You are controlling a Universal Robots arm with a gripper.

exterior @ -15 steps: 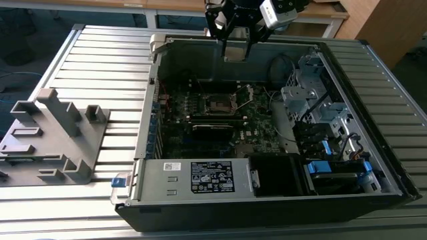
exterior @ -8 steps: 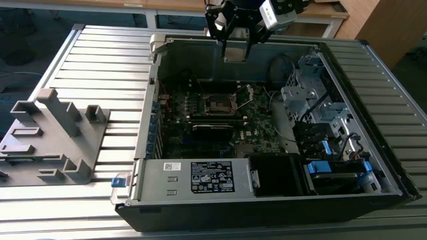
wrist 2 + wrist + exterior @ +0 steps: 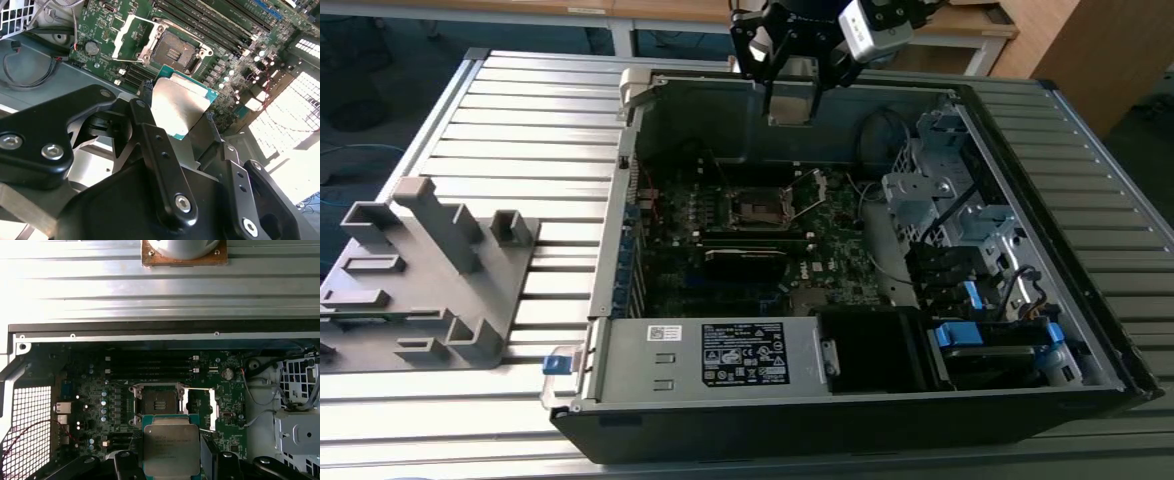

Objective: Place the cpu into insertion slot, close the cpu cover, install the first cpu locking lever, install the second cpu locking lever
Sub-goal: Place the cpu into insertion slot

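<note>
A slatted table [image 3: 520, 130] is carrying a grey fixture [image 3: 420, 280] at nine o'clock in the exterior view and an open case [image 3: 854, 400] toward three. The gripper [image 3: 790, 95] is hanging at twelve o'clock from the slot [image 3: 758, 208], pinching the cpu [image 3: 181, 107] by its edges. The cover [image 3: 122, 37] is lying folded back, so placing is in hand, calling, I judge, for squaring the cpu over the slot.

Dull metal cpu [image 3: 171, 450]; seemingly smooth.
</note>
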